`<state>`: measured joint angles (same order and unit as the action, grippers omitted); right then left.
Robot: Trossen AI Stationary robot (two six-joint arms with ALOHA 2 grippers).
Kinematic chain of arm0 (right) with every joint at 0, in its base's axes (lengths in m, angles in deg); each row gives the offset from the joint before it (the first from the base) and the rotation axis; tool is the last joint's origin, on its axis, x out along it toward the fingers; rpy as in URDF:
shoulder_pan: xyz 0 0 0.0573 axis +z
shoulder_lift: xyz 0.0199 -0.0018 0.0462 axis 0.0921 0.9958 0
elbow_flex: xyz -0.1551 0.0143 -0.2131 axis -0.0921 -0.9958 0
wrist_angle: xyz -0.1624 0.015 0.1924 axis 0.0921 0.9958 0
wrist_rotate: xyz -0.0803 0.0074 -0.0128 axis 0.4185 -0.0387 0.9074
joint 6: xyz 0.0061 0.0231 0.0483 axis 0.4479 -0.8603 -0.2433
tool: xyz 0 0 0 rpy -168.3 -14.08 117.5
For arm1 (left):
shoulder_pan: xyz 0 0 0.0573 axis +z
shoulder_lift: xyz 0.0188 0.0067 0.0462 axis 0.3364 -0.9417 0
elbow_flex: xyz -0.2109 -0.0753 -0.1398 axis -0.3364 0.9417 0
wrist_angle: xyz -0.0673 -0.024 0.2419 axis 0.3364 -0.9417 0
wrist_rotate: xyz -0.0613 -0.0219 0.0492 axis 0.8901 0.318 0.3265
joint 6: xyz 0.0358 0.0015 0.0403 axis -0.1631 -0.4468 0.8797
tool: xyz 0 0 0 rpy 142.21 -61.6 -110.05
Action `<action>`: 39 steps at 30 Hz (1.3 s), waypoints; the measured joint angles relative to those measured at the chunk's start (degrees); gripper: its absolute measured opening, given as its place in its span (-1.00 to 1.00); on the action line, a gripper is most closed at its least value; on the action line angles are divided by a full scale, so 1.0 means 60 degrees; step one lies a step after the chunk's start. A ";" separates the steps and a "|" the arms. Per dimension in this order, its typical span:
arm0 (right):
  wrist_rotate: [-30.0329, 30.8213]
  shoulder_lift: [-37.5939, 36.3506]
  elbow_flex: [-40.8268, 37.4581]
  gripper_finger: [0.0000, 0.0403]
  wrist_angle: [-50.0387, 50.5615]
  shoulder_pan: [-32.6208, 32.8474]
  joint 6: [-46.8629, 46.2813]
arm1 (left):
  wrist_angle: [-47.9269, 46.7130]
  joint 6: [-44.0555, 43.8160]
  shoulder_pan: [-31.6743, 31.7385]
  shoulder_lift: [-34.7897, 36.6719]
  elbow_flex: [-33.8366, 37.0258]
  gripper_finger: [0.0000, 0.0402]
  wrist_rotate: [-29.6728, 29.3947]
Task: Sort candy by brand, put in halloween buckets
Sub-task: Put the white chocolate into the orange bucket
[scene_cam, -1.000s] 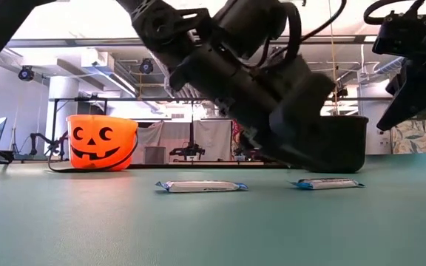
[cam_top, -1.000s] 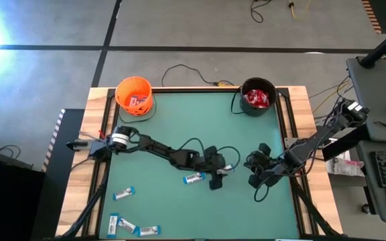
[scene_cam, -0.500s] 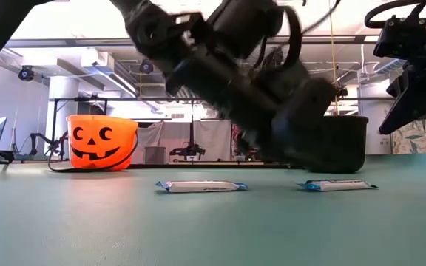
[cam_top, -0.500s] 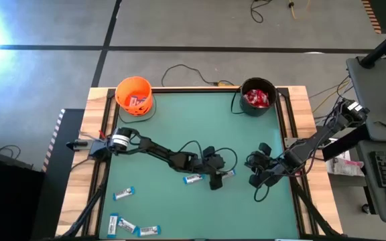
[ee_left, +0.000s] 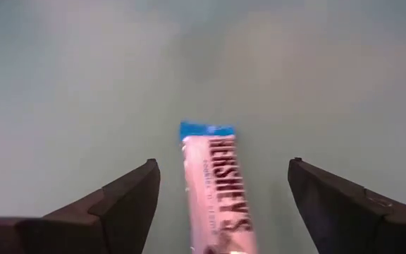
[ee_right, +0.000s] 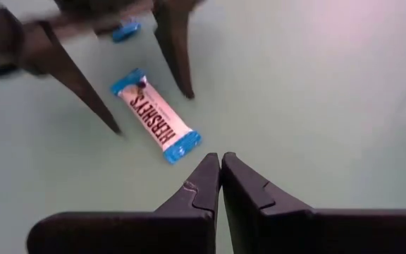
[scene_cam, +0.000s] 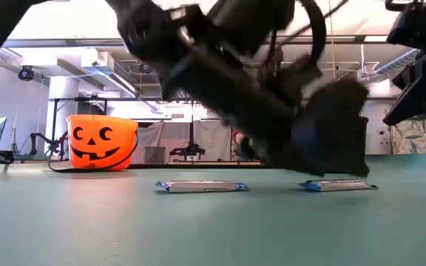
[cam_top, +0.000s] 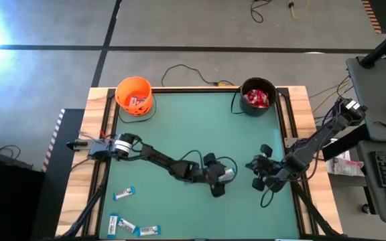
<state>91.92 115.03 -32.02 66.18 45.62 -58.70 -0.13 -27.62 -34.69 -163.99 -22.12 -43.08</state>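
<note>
The left gripper [cam_top: 221,179] hung low over the middle of the green table [cam_top: 200,127], its two fingers [ee_left: 122,201] spread wide on either side of a blue-and-white bar [ee_left: 216,190] that lay flat on the mat between them, touched by neither. The wrapper read HERSHEY'S in dark capitals along its length; a line of smaller print beside the name was too blurred to read. From the right wrist camera the same bar [ee_right: 156,117] showed with blue crimped ends and the HERSHEY'S name again, the left arm's finger tips standing on the mat at either side of it.

The right gripper [cam_top: 265,179] waited just to the right of the left one, above the mat, with its fingers [ee_right: 201,190] pressed together and nothing between them.

In the low view a second bar [scene_cam: 200,186] lay on the mat to the left of the one under the left gripper [scene_cam: 336,185].

Four more blue-and-white bars [cam_top: 133,224] lay loose toward the table's front left corner, their print too small to make out.

The orange bucket [cam_top: 134,95], with a jack-o'-lantern face on its side, stood at the back left corner and held what looked like a few wrapped pieces. The black bucket [cam_top: 257,97] stood at the back right, with red packets [cam_top: 258,99] inside, their labels unreadable.
</note>
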 joint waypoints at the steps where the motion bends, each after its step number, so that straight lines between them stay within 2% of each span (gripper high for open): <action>1: 0.0080 0.0000 0.0000 -0.95 -0.0015 0.0033 -0.0077 | 0.0160 -0.0005 0.0005 -0.0144 0.0002 0.48 -0.0005; 6: 0.0220 0.0000 0.0000 -0.95 -0.0165 0.0072 -0.0218 | 0.0509 -0.0407 0.0092 -0.0663 -0.0027 0.43 -0.0238; 10: 0.0146 0.0000 0.0083 -0.95 -0.0340 0.0060 -0.0312 | -0.0309 -0.0861 0.0205 -0.0673 -0.0073 0.34 -0.0038; 14: -0.0054 0.0000 0.0538 -0.95 -0.0173 -0.0083 0.1173 | -0.0645 -0.0330 0.0248 -0.0676 0.0099 0.10 -0.0276; 17: -0.0010 -0.0004 0.1252 -0.95 0.0587 -0.0535 0.2168 | 0.0225 -0.0297 0.0469 -0.0636 0.0854 -0.13 -0.0215; 21: 0.0032 -0.0011 0.2348 -0.95 0.2196 -0.1375 0.2974 | 0.2671 -0.0387 0.0866 -0.0596 0.2227 -0.43 0.0353; 23: 0.0055 -0.0011 0.2871 -0.95 0.2937 -0.1888 0.3393 | 0.3733 -0.0330 0.1018 -0.0596 0.2791 -0.53 0.0638; 26: 0.0039 -0.0011 0.3705 -0.95 0.3859 -0.2707 0.4201 | 0.4242 -0.0129 0.1223 -0.0402 0.3305 -0.58 0.0801; 32: 0.0013 -0.0011 0.5868 -0.95 0.4263 -0.4561 0.6905 | 0.3335 0.0744 0.1618 0.0228 0.3555 -0.49 0.1061; 35: -0.0093 -0.0011 0.7052 -0.95 0.4287 -0.5488 0.8010 | 0.2258 0.0963 0.1818 0.0851 0.3606 -0.50 0.1016; 37: -0.0433 -0.0011 0.7757 -0.95 0.4316 -0.6127 0.8213 | 0.1189 0.0901 0.2004 0.1404 0.3622 -0.52 0.0954; 39: -0.1037 -0.0011 0.8275 -0.95 0.4316 -0.6720 0.7694 | -0.0054 0.0679 0.2158 0.2082 0.3667 -0.53 0.0834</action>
<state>85.70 114.96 17.63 92.07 5.30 -12.53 -0.46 -23.54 -21.74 -151.50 -0.12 -38.07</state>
